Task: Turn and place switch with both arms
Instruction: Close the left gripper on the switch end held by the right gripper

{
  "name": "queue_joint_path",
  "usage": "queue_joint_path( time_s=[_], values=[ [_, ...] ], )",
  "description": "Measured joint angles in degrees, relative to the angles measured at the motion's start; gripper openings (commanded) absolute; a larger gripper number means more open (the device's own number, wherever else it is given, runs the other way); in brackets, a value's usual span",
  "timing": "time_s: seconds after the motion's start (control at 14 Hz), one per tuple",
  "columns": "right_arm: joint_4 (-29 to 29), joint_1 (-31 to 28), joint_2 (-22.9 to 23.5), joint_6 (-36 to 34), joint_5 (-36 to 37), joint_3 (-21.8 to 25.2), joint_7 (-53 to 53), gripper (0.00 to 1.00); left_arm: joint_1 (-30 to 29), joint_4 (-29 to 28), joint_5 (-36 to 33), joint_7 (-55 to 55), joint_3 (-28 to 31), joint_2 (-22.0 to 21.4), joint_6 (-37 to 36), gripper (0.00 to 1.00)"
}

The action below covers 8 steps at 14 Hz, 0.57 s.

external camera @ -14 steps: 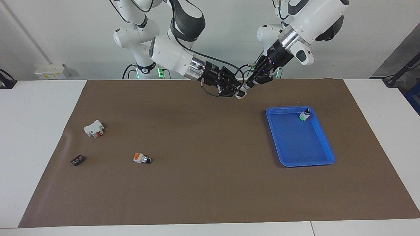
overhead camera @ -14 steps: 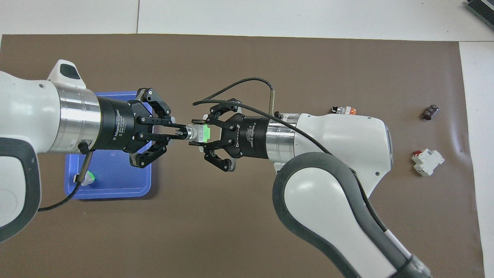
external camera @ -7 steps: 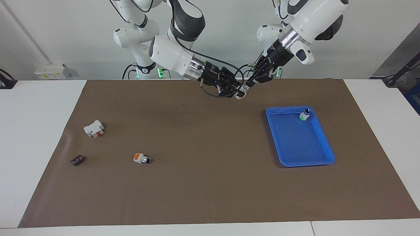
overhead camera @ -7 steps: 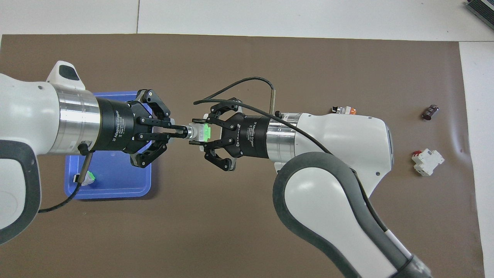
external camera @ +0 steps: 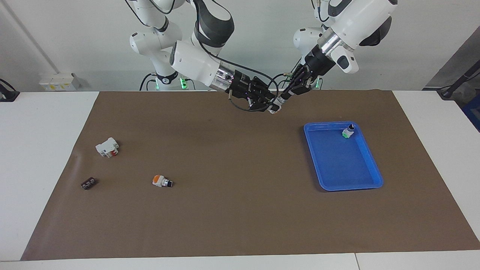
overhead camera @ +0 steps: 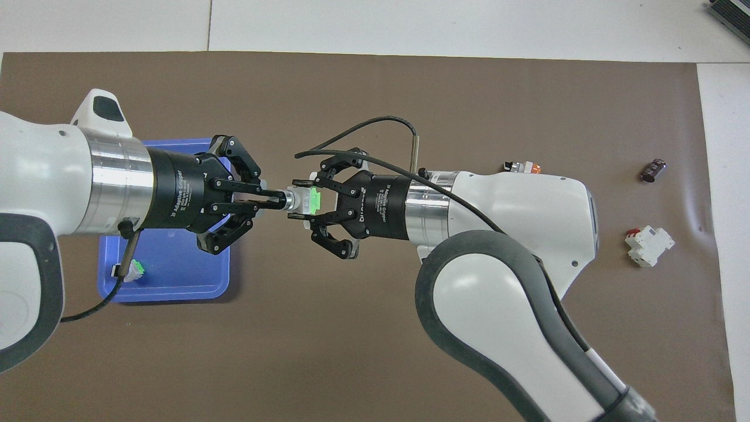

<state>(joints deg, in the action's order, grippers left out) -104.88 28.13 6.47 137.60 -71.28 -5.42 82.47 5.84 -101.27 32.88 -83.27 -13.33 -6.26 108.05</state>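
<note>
The switch (overhead camera: 303,201) was a tiny piece with a white body, a bright green block at the end toward the right arm and a metal-and-black knob at the end toward the left arm. It hung in the air between the two grippers, over the bare brown mat (external camera: 232,210) well away from the mat's edge at the robots' end of the table, between the blue tray (external camera: 371,165) and the loose parts at the right arm's end. Around it the mat lay open; the tray sat toward the left arm's end with a second green-and-white switch (external camera: 348,131) in its corner nearest the robots. The orange-capped switch (external camera: 162,181), the white block with red parts (external camera: 107,147) and a small dark part (external camera: 88,183) lay well apart from the grippers. The right gripper (overhead camera: 309,200) had its fingertips pinched on the switch's white-and-green body. The left gripper (overhead camera: 274,201) had its fingertips pressed together on the knob end.
</note>
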Motion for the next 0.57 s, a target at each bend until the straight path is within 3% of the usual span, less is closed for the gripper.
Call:
queue_joint_path(
  time_s=[0.57],
  values=[
    [0.0,0.0,0.0,0.0,0.0,0.0,0.0,0.00,0.0,-0.1,-0.1,30.7,0.0,0.0,0.1,0.00]
  ],
)
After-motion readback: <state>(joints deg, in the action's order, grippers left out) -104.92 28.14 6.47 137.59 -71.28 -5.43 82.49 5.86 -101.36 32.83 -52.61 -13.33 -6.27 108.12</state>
